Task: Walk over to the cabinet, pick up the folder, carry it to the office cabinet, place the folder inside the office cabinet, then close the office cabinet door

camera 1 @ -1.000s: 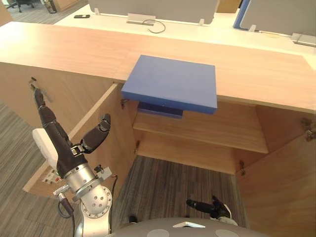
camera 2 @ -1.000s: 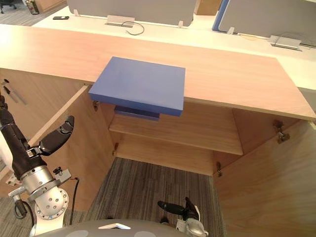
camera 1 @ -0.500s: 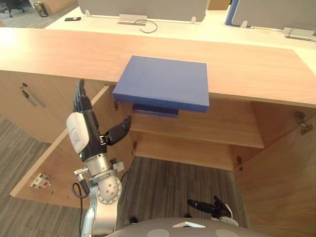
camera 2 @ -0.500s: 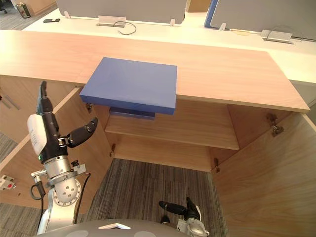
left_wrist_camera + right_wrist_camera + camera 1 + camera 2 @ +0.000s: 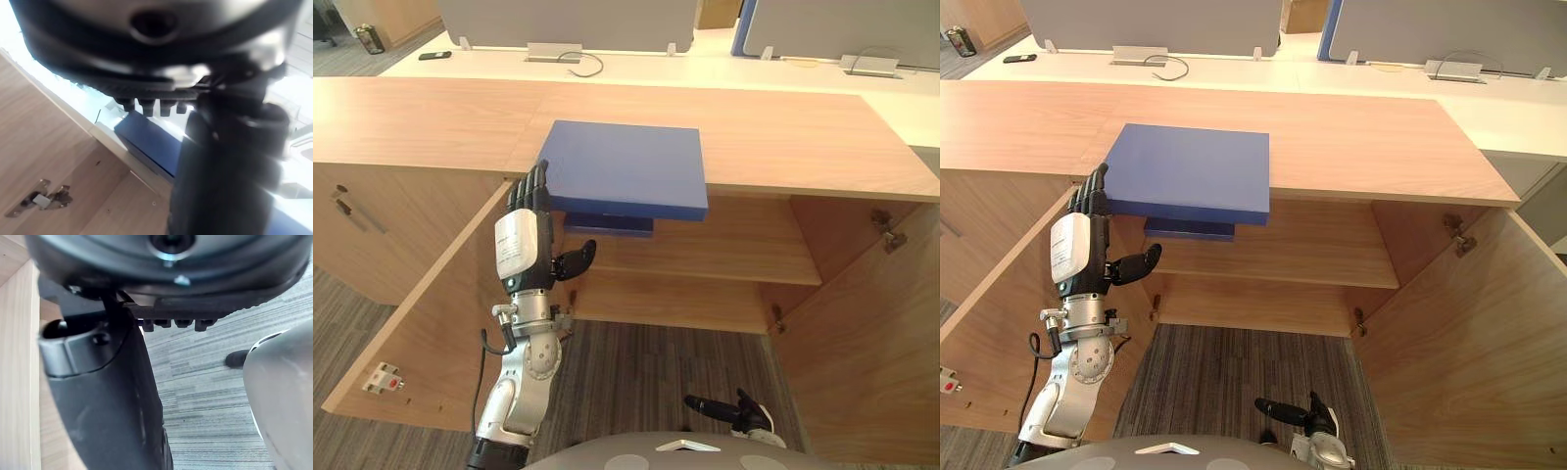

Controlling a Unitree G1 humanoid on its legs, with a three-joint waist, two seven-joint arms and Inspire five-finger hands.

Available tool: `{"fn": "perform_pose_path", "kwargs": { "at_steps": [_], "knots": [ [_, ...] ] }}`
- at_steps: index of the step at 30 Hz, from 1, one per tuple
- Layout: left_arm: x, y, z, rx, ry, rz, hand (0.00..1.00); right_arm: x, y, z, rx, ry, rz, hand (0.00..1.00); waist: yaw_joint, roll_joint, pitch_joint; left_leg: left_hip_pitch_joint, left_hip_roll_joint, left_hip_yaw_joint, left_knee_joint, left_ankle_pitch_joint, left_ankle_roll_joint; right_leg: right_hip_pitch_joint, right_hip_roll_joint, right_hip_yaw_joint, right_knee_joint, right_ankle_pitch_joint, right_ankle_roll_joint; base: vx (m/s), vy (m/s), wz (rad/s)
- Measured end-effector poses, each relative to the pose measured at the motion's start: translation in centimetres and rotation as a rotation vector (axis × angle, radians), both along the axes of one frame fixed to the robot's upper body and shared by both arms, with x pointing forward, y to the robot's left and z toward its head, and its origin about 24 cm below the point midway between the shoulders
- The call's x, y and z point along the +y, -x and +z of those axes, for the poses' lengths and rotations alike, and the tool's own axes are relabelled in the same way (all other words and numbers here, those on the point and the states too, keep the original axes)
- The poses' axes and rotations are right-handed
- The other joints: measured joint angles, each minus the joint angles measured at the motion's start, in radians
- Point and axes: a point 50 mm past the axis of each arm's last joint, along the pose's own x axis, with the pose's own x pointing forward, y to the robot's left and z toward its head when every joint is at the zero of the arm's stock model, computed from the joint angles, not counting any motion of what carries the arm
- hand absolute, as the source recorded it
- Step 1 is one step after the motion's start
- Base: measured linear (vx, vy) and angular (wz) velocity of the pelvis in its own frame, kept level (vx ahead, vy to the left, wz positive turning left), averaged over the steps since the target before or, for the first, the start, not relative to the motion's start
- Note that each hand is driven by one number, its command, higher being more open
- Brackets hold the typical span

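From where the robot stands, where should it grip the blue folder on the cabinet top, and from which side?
Probably its front edge, from the near side: the folder lies flat and overhangs the cabinet top, leaving room beneath for fingers.

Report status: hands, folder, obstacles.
Left hand open, raised beside blue folder. Right hand open, low. Folder on cabinet top, overhanging edge. Another blue item on shelf beneath.

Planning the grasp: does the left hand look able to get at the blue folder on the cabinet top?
Probably yes: the left hand, fingers straight, is raised beside the overhanging corner of the folder, with nothing between them.
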Motion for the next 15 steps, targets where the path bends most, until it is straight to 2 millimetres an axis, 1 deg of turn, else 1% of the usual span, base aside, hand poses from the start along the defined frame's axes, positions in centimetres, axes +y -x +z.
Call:
{"fn": "perform_pose_path", "kwargs": {
  "at_steps": [5, 9, 13, 15],
  "knots": [
    [-0.2, -0.6, -0.1, 0.007, -0.077, -0.031, 1.00, 0.0, -0.1, 0.0, -0.001, 0.014, 0.030, 1.00, -0.002, 0.000, -0.004, 0.001, -0.003, 0.005, 0.000, -0.006, -0.002, 0.008, -0.001, 0.001, -0.020, 0.012, 0.003, 0.00, 0.000, -0.01],
    [-0.3, -1.0, 0.2, 0.003, -0.105, -0.056, 1.00, 0.0, -0.3, 0.1, -0.006, 0.014, 0.032, 1.00, -0.021, 0.000, -0.008, 0.002, -0.004, 0.012, 0.001, -0.009, -0.002, 0.010, -0.001, 0.007, -0.021, 0.012, 0.002, 0.01, 0.000, -0.04],
    [-0.5, -2.0, 0.6, -0.010, -0.148, -0.086, 1.00, 0.0, -0.3, 0.1, -0.007, 0.014, 0.031, 1.00, -0.023, 0.000, -0.008, 0.009, -0.006, 0.027, 0.002, -0.011, -0.001, 0.009, -0.002, 0.022, -0.022, 0.016, -0.004, -0.01, -0.002, -0.11],
    [-0.6, -2.1, 0.7, -0.017, -0.162, -0.099, 1.00, 0.0, -0.4, 0.1, -0.008, 0.014, 0.031, 1.00, -0.025, 0.000, -0.008, 0.017, -0.007, 0.036, 0.000, -0.014, 0.001, 0.009, -0.002, 0.029, -0.022, 0.017, -0.005, -0.05, -0.001, -0.12]
  ]
}}
